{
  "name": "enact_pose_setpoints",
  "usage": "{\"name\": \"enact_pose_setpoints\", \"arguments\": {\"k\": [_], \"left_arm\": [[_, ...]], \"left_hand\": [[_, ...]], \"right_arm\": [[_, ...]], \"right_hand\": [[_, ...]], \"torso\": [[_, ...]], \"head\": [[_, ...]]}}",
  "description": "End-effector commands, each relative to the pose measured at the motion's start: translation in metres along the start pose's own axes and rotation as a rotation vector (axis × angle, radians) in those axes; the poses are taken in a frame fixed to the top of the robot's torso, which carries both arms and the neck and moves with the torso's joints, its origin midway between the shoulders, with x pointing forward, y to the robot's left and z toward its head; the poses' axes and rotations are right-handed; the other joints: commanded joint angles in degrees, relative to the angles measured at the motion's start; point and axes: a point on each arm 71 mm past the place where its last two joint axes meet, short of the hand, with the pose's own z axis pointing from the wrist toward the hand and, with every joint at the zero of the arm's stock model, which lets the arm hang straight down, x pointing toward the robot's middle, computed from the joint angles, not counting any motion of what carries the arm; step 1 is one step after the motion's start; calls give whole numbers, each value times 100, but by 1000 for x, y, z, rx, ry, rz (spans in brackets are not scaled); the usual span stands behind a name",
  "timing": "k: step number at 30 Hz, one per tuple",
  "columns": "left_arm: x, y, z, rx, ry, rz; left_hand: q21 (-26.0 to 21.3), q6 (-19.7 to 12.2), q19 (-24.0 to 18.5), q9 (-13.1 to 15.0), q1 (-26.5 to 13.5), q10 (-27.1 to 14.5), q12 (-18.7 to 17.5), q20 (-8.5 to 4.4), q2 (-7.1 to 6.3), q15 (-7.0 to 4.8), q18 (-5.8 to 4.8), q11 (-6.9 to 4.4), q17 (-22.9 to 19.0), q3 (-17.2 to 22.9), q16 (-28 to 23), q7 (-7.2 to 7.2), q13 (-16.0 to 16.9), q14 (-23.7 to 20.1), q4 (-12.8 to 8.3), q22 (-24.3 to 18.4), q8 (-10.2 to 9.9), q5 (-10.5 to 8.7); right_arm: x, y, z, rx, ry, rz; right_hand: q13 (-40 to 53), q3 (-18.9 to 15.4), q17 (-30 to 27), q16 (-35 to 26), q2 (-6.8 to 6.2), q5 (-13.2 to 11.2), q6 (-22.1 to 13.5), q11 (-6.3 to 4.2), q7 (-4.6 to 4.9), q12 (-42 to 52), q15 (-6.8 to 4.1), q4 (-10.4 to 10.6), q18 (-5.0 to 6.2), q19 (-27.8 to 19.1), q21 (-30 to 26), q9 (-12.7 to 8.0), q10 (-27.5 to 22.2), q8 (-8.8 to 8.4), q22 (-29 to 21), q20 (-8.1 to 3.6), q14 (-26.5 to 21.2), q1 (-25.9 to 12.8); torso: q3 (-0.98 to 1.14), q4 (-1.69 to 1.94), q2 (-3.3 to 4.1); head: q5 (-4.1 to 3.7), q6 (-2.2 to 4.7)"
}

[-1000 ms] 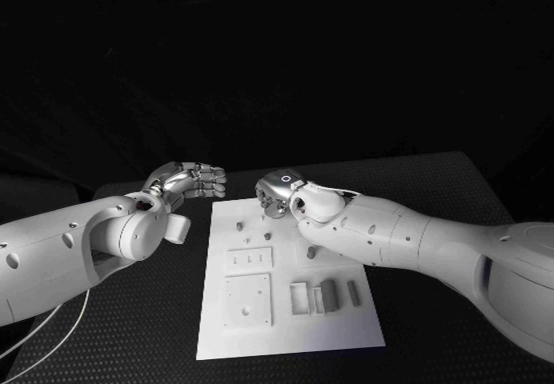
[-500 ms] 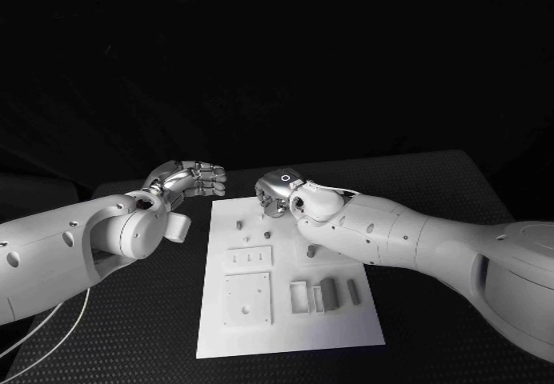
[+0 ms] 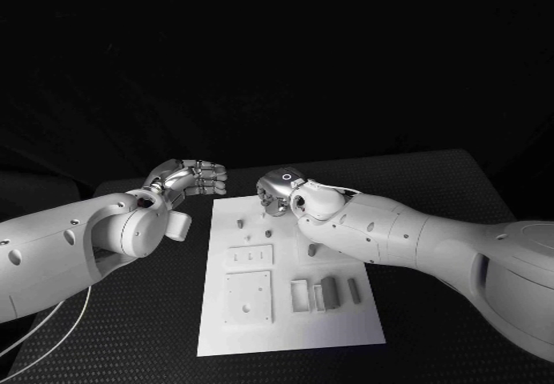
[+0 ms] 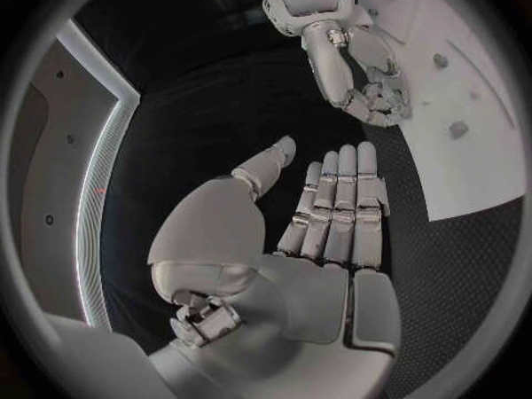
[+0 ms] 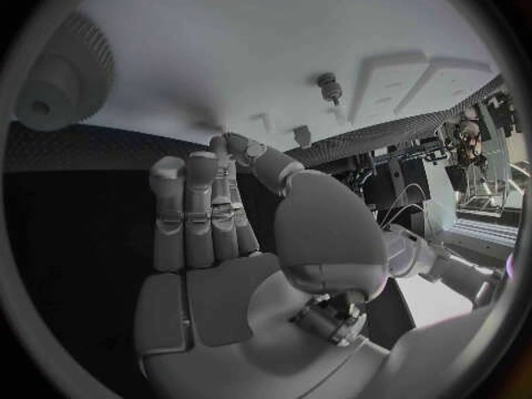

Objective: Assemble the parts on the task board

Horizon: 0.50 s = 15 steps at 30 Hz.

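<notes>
- Right hand (image 3: 277,190): empty, fingers curled, poised over the far edge of the task board (image 3: 219,332); it has stayed over the same spot since a second ago.
- Left hand (image 3: 194,178): empty and flat, beside the board's far-left corner, unmoved.
- Parts (image 3: 328,292): untouched on the board; no grasp begun.

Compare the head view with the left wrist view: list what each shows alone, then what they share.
Head view alone: the near half of the task board, with its square plates and a row of upright grey parts.

Left wrist view alone: the palm side of the left robot hand, holding nothing.

Both: the left robot hand, fingers straight and together, and the right robot hand curled over the board's far end, with small pegs near it.
</notes>
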Motion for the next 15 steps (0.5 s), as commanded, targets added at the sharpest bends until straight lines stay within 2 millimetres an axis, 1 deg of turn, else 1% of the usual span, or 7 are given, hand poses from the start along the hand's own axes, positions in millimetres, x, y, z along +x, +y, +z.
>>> {"name": "enact_pose_setpoints", "arguments": {"k": [1,4,6,7,11,15], "left_arm": [[1,-2,0,15,0,1],[1,-2,0,14,0,1],[1,-2,0,13,0,1],[1,-2,0,13,0,1],[0,-2,0,13,-2,2],[-1,-2,0,13,-4,2]], "left_hand": [[-36,37,1,-9,-37,27,-35,12,-32,37,45,4,9,-32,-20,3,-9,-6,-2,-6,-26,4],[-38,35,0,-10,-37,26,-37,13,-34,37,44,4,10,-33,-23,3,-10,-7,-2,-6,-28,4],[-40,34,0,-11,-35,26,-39,13,-35,38,45,5,10,-33,-24,4,-10,-7,-4,-7,-29,4],[-43,34,0,-13,-21,27,-42,11,-38,37,47,4,12,-28,-29,3,-11,-7,-8,-7,-30,5],[-45,33,0,-14,-16,27,-43,12,-41,37,47,4,13,-28,-31,3,-11,-7,-8,-8,-31,4],[-46,33,0,-15,-15,27,-44,12,-44,37,47,4,14,-28,-32,3,-11,-6,-7,-8,-31,4]], "right_arm": [[2,1,0,-6,21,19],[2,1,0,-5,20,25],[1,2,0,-7,7,31],[1,3,0,-8,4,33],[0,3,0,-6,-4,34],[1,2,0,-6,-1,36]], "right_hand": [[-79,-14,-11,6,-131,-22,-183,77,37,-79,74,30,655,-46,19,63,-200,-103,106,9,-12,-36],[-121,-37,-15,11,-219,-24,-332,135,107,-78,128,38,655,-71,3,33,-378,-201,101,31,-53,-58],[-139,-53,-18,13,-269,-26,-396,157,137,-75,150,45,655,-85,-7,21,-448,-242,99,43,-78,-76],[-178,-68,-23,8,-341,-24,-515,201,187,-84,192,50,655,-113,-28,-4,-598,-311,93,60,-122,-95],[-230,-85,-29,12,-431,-25,-656,264,262,-77,251,69,655,-150,-60,-29,-778,-389,88,90,-185,-122],[-247,-89,-31,20,-468,-26,-699,283,284,-68,270,85,655,-166,-76,-32,-831,-408,86,106,-218,-131]], "torso": [[3,461,-3],[4,461,-1],[4,463,-1],[4,463,-1],[2,462,0],[6,462,1]], "head": [[6,0],[8,2],[9,1],[9,1],[9,1],[6,4]]}}
